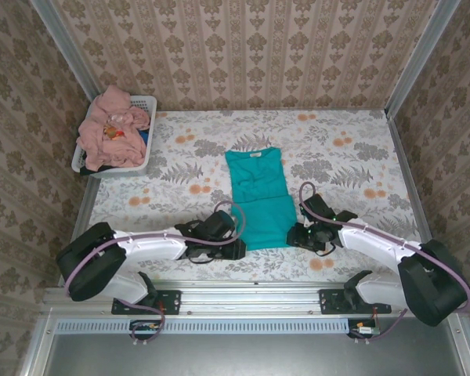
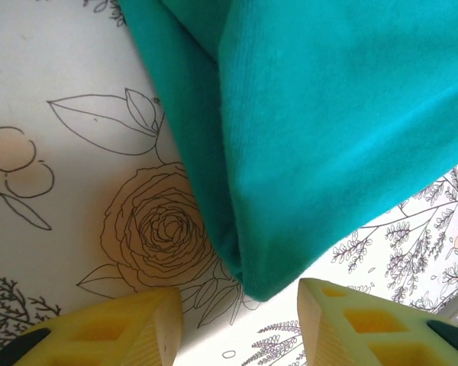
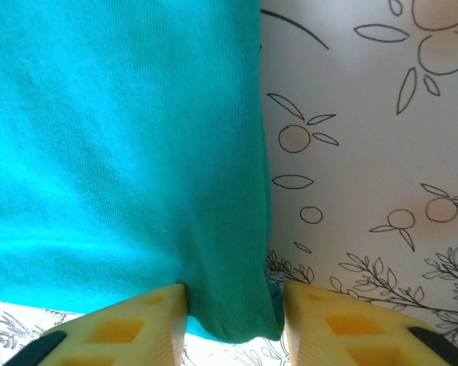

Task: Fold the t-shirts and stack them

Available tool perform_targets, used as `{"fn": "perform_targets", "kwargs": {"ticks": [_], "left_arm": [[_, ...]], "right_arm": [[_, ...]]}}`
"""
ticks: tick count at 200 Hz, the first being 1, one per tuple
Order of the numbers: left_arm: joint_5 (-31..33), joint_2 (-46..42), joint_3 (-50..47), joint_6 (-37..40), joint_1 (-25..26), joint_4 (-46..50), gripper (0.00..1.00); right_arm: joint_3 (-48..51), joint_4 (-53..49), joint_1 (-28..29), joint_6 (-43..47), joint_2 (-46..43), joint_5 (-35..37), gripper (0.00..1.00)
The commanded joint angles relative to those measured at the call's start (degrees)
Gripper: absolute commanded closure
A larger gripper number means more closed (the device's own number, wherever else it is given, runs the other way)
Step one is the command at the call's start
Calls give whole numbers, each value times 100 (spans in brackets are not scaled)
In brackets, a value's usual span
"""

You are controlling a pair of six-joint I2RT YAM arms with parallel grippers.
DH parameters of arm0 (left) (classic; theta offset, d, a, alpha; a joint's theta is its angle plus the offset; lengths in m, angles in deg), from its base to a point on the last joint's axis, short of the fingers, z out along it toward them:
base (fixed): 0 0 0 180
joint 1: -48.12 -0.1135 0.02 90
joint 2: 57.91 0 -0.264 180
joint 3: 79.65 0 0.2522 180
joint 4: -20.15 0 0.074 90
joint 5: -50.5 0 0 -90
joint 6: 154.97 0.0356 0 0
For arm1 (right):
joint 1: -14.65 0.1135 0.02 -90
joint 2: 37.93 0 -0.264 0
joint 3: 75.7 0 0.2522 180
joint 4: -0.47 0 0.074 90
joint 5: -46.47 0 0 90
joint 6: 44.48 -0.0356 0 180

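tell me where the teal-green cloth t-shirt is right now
In the top view the teal-green cloth t-shirt lies at the middle of the table, its near edge between the left gripper and the right gripper; the white slotted plastic basket sits far left.

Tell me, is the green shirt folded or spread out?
Folded lengthwise: the teal t-shirt lies as a narrow strip, no sleeves sticking out, cloth doubled.

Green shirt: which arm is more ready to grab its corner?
Probably the right. Fingers of the right gripper sit close against the green shirt at its near corner, both sides; the left gripper straddles its corner with bare table showing either side.
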Motion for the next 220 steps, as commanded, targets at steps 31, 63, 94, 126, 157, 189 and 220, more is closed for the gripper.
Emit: {"fn": "perform_targets", "kwargs": {"ticks": [31,63,94,126,157,189,220], "left_arm": [[-255,899,259,97,91,-1065,55],[-264,935,292,132,56,-1280,67],[-196,765,630,341,50,-896,78],[-150,645,851,395,54,-548,70],[56,494,883,389,131,-247,58],[151,647,860,383,177,-141,57],[8,610,837,398,170,-76,86]], "right_arm": [[52,-177,76,-45,-72,196,71],[128,-98,76,-85,-131,135,78],[172,-95,85,-98,-188,129,80],[196,-139,93,-114,-335,135,80],[216,-86,93,-116,-360,110,80],[225,-60,102,-98,-337,109,81],[118,-237,102,-85,-583,163,88]]}}
